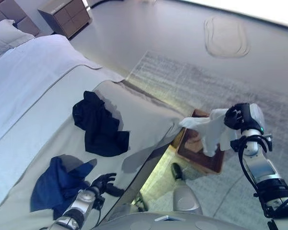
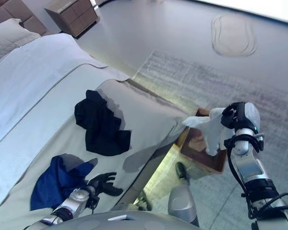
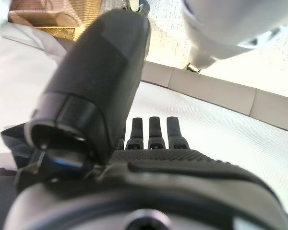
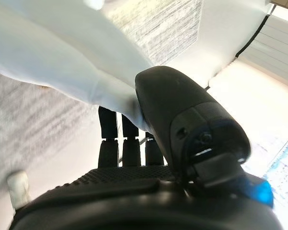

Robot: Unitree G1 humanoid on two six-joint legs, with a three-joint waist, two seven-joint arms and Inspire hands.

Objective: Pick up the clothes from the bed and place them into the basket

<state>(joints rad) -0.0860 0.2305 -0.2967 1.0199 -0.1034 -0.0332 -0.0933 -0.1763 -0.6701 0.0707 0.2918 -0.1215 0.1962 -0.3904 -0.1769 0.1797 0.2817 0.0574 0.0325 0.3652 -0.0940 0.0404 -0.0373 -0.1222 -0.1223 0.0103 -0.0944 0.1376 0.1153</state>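
Note:
My right hand (image 1: 238, 118) is shut on a white garment (image 1: 209, 128) and holds it hanging over the brown basket (image 1: 201, 158) on the floor beside the bed. In the right wrist view the thumb (image 4: 182, 110) pinches the white cloth (image 4: 62, 57) against the fingers. A black garment (image 1: 99, 125) lies crumpled on the middle of the bed (image 1: 33, 81). A blue garment (image 1: 57, 184) lies near the bed's front edge. My left hand (image 1: 103, 183) rests open on the bed just right of the blue garment, holding nothing.
A pillow (image 1: 5, 38) lies at the head of the bed. A wooden nightstand (image 1: 66, 14) stands at the back. A grey rug (image 1: 206, 86) covers the floor beyond the basket.

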